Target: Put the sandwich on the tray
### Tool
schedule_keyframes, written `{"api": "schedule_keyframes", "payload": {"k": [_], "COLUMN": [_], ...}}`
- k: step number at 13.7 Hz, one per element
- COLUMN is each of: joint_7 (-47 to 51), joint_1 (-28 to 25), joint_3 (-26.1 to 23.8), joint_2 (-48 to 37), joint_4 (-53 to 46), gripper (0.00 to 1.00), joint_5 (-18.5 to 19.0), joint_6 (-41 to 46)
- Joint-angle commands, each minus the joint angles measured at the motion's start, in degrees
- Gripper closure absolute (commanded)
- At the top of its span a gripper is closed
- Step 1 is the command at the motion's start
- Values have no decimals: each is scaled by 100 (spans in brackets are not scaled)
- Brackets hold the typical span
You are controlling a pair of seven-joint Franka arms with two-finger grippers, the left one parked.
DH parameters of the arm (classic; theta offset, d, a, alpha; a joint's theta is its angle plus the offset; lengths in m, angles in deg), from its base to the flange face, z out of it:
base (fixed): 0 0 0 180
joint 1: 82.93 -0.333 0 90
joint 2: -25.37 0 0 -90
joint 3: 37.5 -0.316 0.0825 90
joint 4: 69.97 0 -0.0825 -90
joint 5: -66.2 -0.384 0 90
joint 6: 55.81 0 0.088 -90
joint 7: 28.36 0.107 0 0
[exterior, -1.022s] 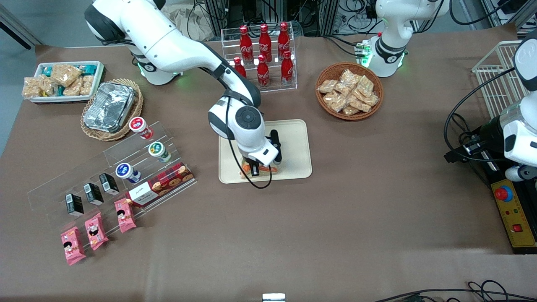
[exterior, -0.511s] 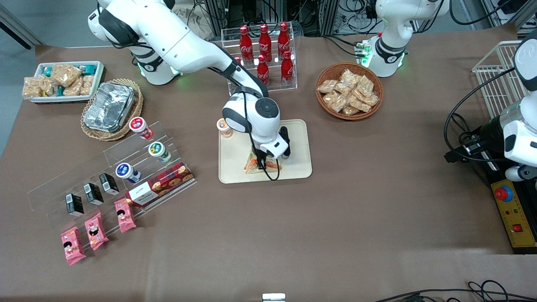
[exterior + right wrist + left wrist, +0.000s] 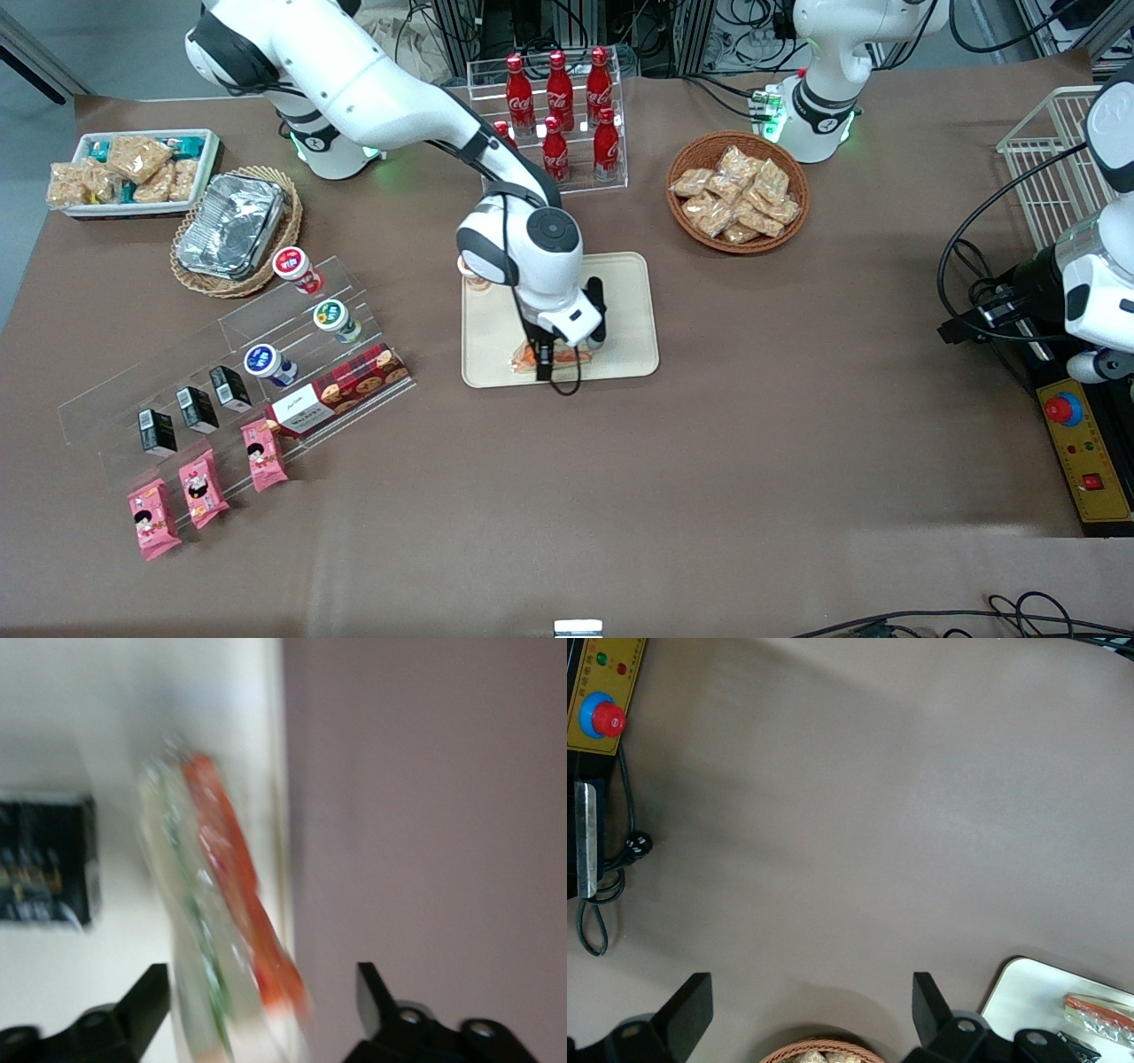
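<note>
Since half a second ago the gripper (image 3: 544, 358) has come nearer the front camera, fingers wide, with the sandwich (image 3: 226, 930) lengthwise between them on the tray (image 3: 629, 306).

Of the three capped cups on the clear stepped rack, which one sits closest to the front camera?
The blue-capped cup; the green-capped cup and red-capped cup stand farther up the clear stepped rack. The gripper is over the cream-beige tray.
</note>
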Motion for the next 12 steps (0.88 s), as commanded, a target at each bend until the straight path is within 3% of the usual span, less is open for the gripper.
{"api": "schedule_keyframes", "payload": {"k": [1,5,7,12], "joint_7": [22,-452,-453,-400], "joint_1": [369,1325,2097,3803], "joint_3": [-75,-58,-49,-40], "joint_2": [-731,-1575,-1979,-2570], "joint_4": [73,73,81,81], "gripper": [0,0,0,0], "joint_5": [-238,-827,-1424,-2128], "joint_6": [694,1643,1978,2690]}}
